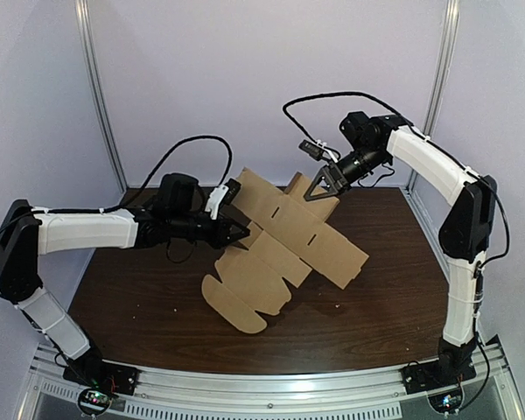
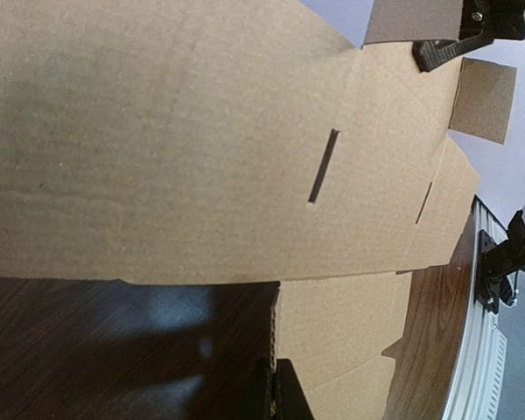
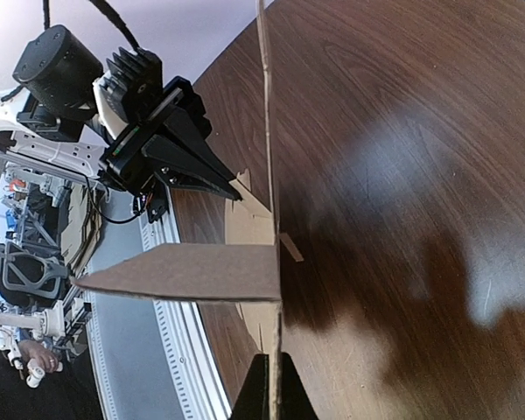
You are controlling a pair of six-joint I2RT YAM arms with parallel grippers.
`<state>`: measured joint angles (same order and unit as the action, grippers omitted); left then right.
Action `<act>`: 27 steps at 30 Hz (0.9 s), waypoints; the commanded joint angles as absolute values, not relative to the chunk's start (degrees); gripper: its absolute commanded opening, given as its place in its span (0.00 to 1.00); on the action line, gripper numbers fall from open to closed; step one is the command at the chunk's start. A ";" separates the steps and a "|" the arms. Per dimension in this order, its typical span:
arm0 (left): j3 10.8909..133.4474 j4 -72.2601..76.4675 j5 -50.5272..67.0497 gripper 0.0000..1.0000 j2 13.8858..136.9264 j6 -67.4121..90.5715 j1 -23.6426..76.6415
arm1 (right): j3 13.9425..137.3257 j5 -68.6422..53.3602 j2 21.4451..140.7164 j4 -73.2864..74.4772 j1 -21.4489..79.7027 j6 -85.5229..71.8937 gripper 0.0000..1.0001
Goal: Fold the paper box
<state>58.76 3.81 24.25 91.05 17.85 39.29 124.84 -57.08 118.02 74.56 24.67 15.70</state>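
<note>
Cardboard paper box [image 1: 280,249] lay unfolded at the middle of the table [image 1: 140,297], far end lifted. Your left gripper [image 1: 243,232] pinched its left edge; your right gripper [image 1: 319,188] clamped its raised far edge.

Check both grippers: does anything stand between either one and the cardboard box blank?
Nothing visible does. The left gripper and the right gripper each have their jaws closed on an edge of the cardboard box blank, so no gap remains.

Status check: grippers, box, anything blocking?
Left gripper shut on paper box. Right gripper shut on far edge. Box unfolded, partly raised. Nothing in the way.
</note>
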 commanded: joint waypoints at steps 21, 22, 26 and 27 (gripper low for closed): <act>71.63 -16.33 9.86 0.00 105.96 6.67 44.38 | 121.72 -42.73 124.36 74.54 18.56 8.60 0.36; 72.09 -17.33 9.76 0.00 106.54 5.82 44.38 | 122.53 -41.46 123.49 74.83 17.85 9.79 0.38; 73.50 -21.16 9.21 0.00 108.01 2.60 44.38 | 118.39 -42.42 118.27 73.03 18.23 14.69 0.42; 73.56 -21.52 8.95 0.00 108.35 1.95 44.37 | 115.57 -43.36 116.75 71.16 18.87 15.17 0.42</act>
<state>71.94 -17.67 10.48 106.61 6.68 44.47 120.20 -43.90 124.38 73.25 17.41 10.28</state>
